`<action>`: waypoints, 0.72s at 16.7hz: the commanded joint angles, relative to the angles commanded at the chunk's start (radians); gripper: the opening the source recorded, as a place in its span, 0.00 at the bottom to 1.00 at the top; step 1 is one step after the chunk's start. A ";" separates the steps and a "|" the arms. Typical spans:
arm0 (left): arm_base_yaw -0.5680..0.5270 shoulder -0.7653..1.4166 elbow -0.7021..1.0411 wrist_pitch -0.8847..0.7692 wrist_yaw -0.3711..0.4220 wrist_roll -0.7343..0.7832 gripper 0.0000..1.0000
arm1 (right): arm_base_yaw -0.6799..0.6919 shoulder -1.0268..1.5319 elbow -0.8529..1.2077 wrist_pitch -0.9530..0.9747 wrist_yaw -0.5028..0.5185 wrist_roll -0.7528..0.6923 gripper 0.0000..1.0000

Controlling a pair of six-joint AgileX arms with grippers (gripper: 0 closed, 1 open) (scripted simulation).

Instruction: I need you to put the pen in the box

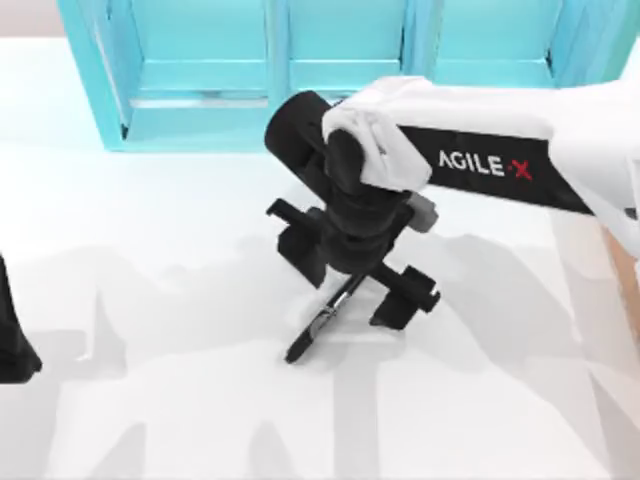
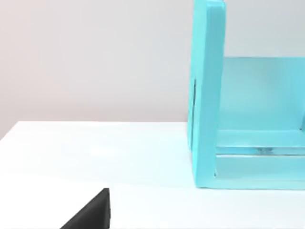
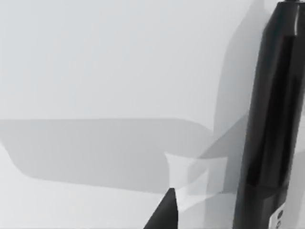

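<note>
Left arm is parked at the table's left edge, fingers can't be told, w/ the teal shelf unit behind. Mid-table, the pen lies diagonally on the white top, and the right gripper is set down over its upper end w/ fingers spread wide, nothing gripped yet. Fingers should prob be centred across the barrel near the silvery clip before being squeezed, then lifted straight & carried to the box, glimpsed as a tan strip at the right edge.
</note>
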 joint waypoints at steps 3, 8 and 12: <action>0.000 0.000 0.000 0.000 0.000 0.000 1.00 | 0.000 0.000 0.000 0.000 0.000 0.000 0.10; 0.000 0.000 0.000 0.000 0.000 0.000 1.00 | 0.000 0.000 0.000 0.000 0.000 0.000 0.00; 0.000 0.000 0.000 0.000 0.000 0.000 1.00 | 0.000 0.000 0.000 0.000 0.000 0.000 0.00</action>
